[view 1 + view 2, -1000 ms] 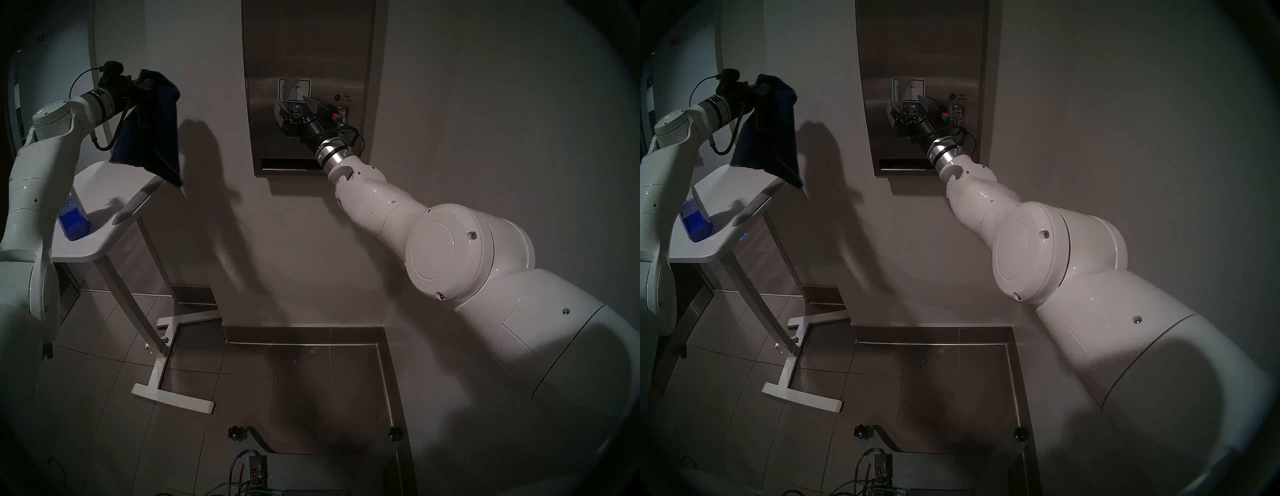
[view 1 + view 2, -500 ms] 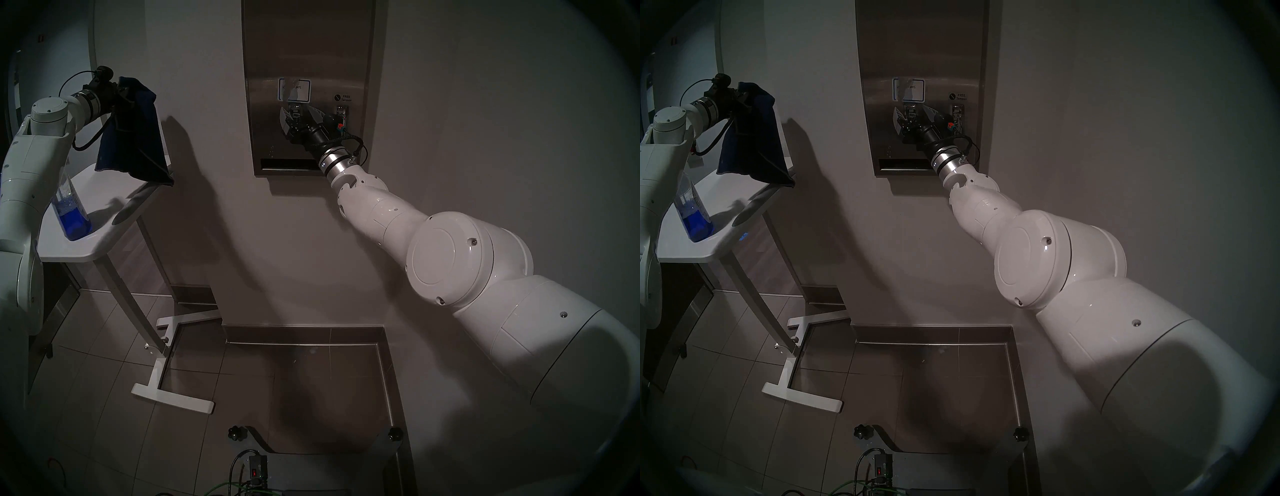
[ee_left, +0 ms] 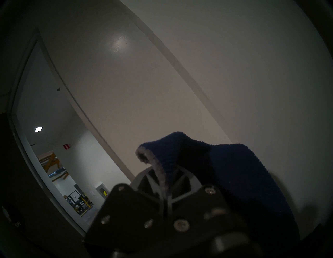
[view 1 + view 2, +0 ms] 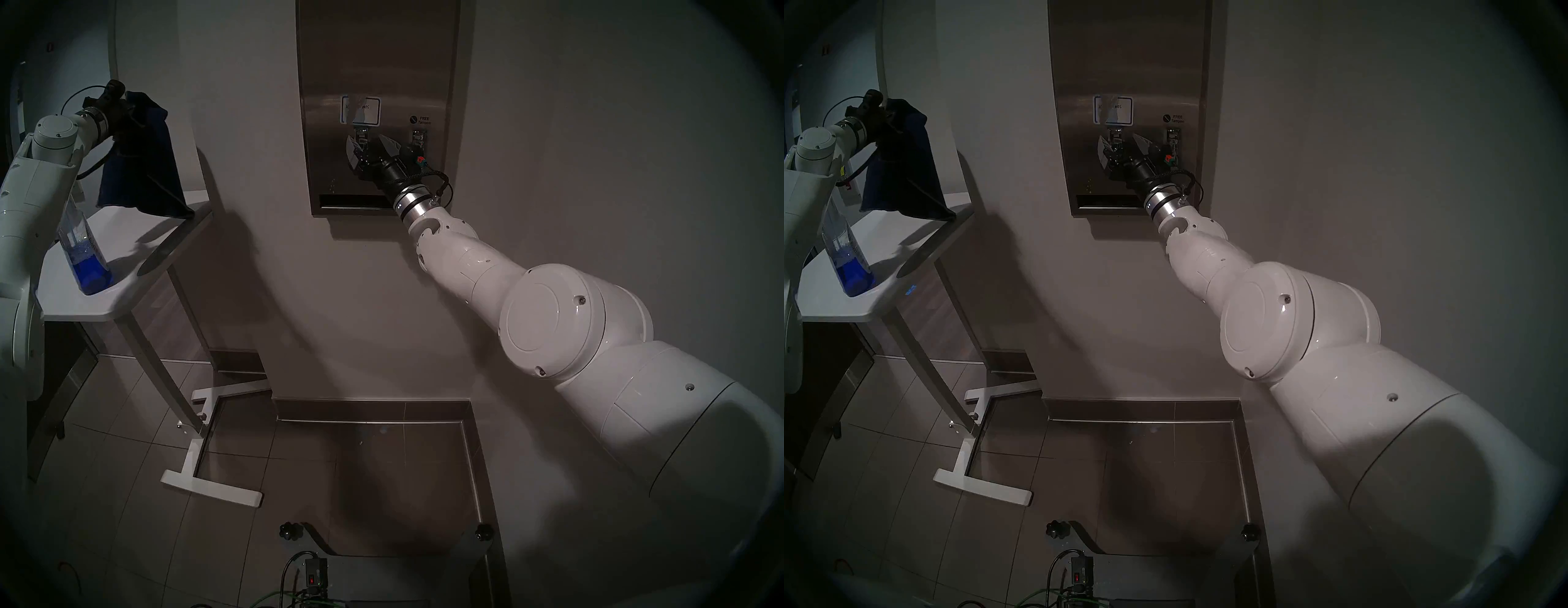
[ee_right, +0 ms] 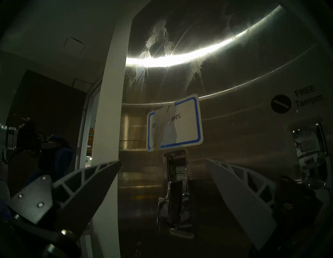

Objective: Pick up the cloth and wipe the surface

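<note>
moved: left gripper (image 4: 127,111) carries the navy towel (image 4: 142,170) further from the steel dispenser (image 4: 377,55).
grip: left clenched on towel; right gripper (image 4: 372,146) spread, empty.
step: towel lifted, wiping pending.
next: let go of towel.

arms: 2 | end effectors: 2, left (image 4: 135,111), right (image 4: 373,144) | cloth (image 4: 144,170): 1 | dispenser (image 4: 377,63): 1 | levers: 2, (image 4: 360,132), (image 4: 418,136) | labels (image 4: 360,111): 1 | slots (image 4: 352,200): 1 | bench (image 4: 127,237): 1 | bottles (image 4: 85,259): 1
</note>
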Controlling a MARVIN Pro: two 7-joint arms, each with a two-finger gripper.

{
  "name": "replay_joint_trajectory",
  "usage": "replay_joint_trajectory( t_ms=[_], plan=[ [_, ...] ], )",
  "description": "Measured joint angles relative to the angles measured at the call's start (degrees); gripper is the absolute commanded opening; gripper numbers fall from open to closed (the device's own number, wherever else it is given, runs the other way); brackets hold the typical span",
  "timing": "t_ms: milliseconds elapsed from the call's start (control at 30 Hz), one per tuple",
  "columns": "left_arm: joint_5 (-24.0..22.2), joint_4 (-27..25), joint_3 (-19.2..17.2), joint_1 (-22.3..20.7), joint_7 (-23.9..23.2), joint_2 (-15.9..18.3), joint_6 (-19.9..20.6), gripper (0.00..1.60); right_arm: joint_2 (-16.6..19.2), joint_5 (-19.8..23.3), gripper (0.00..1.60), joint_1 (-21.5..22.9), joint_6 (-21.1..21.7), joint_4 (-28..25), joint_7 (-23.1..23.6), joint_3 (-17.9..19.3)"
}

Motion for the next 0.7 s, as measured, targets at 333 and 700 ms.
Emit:
replay_joint_trajectory(
  t_ms=[333, 700],
  plan=[
    [3.9, 4.3, 2.6, -2.7, 0.1, -0.1, -1.7, 0.00, 0.0, 0.2, 1.60, -0.2, 0.4, 0.0, 0.0, 0.5],
    [8.8, 11.2, 8.1, -5.4, -4.1, -1.8, -4.3, 0.00, -0.1, 0.4, 1.60, -0.3, 0.8, -0.1, -0.1, 1.0]
  ],
)
